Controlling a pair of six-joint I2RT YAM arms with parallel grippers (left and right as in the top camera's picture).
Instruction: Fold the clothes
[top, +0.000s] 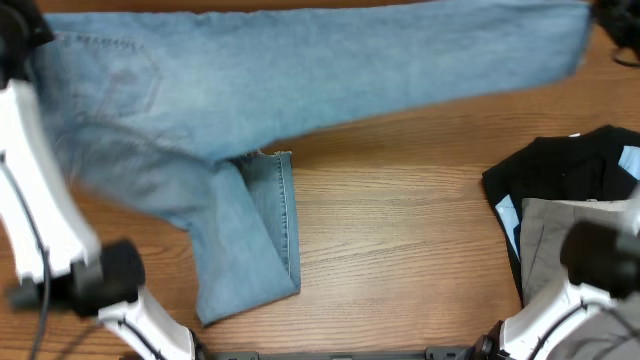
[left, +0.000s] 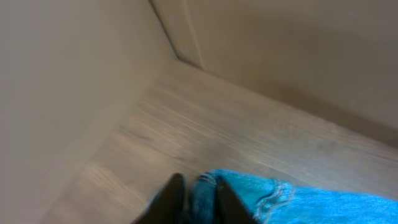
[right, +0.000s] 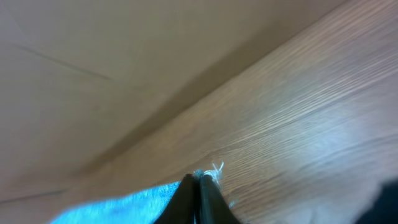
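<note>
From overhead, the jeans (top: 300, 70) are seen stretched along the far side of the table (top: 400, 230), one leg bent toward the near edge. In the left wrist view, their denim is pinched by the left gripper (left: 198, 199). In the right wrist view, a frayed hem is clamped by the right gripper (right: 199, 190).

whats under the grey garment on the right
A black garment lies under the grey garment, with a light-blue strip peeking out at its left edge. Anything further beneath is covered.
</note>
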